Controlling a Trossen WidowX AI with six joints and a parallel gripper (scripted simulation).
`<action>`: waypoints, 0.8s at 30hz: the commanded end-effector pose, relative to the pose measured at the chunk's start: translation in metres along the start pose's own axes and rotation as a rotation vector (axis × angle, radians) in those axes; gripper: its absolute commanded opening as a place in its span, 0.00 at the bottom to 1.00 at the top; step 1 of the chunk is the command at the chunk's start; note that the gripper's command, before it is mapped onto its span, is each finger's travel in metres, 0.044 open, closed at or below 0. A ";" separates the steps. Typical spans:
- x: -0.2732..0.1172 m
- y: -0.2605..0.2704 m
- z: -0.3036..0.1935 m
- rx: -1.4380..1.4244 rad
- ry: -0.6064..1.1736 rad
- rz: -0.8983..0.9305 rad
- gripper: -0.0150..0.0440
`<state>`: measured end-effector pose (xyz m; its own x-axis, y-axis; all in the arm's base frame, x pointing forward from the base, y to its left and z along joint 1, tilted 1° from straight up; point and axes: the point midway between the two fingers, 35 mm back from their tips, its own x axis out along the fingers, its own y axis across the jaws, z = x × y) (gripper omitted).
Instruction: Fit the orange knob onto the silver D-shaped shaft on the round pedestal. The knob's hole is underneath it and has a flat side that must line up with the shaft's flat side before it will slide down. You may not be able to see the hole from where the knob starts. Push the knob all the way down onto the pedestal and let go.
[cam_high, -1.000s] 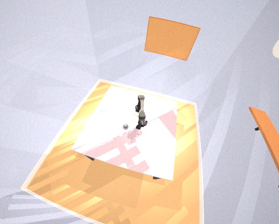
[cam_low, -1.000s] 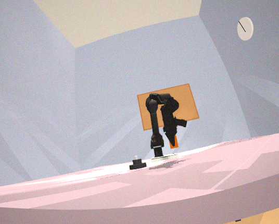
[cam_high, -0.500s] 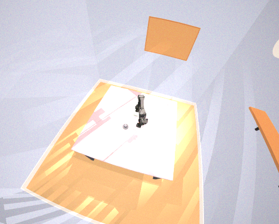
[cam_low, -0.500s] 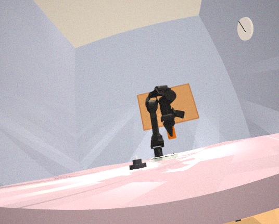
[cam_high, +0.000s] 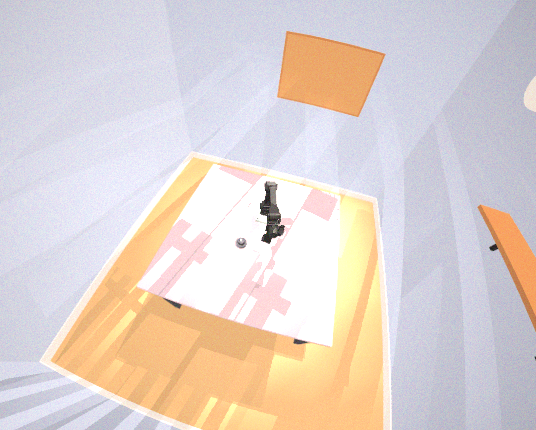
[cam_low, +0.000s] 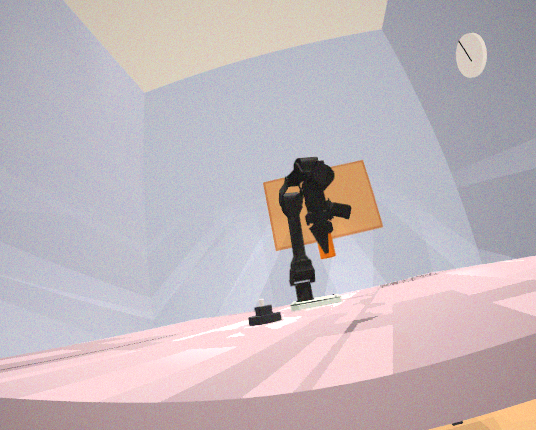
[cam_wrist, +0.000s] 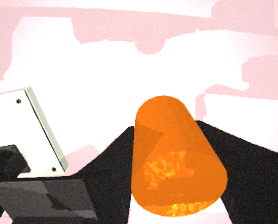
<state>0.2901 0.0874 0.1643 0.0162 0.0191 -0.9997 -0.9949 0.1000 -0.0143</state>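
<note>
Fingers (cam_low: 321, 240) of our gripper (cam_high: 266, 240) (cam_low: 327, 251) (cam_wrist: 165, 124) are closed on the orange knob (cam_low: 331, 248) (cam_wrist: 175, 165), one on either side of it; we hold it well above the pink-and-white table (cam_high: 305, 300) (cam_low: 350, 395), its lower end pointing down with a slight tilt in the exterior view; in our wrist view it shows as a smooth tapered body, and we cannot tell where its hole or flat side lies. We see the round dark pedestal (cam_high: 241, 244) (cam_low: 265, 318) standing on the table, left of our gripper and apart from it; its pale shaft (cam_low: 261, 302) rises bare from the middle, too small for us to make out the flat side. Our arm (cam_high: 273, 202) (cam_low: 297, 230) stands on a pale base plate (cam_high: 258, 220) (cam_low: 327, 301) (cam_wrist: 42, 137), to the right of the pedestal and farther back; we see an orange panel (cam_high: 330, 75) (cam_low: 357, 190) at the far side, behind the arm in the exterior view.
</note>
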 end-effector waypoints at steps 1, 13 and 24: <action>-0.004 -0.004 -0.006 0.002 -0.009 -0.015 0.25; 0.005 -0.022 -0.036 0.010 -0.005 -0.018 0.25; 0.015 -0.035 -0.067 0.006 -0.002 -0.018 0.25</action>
<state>0.3149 0.0284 0.1524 0.0345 0.0160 -0.9993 -0.9932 0.1114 -0.0325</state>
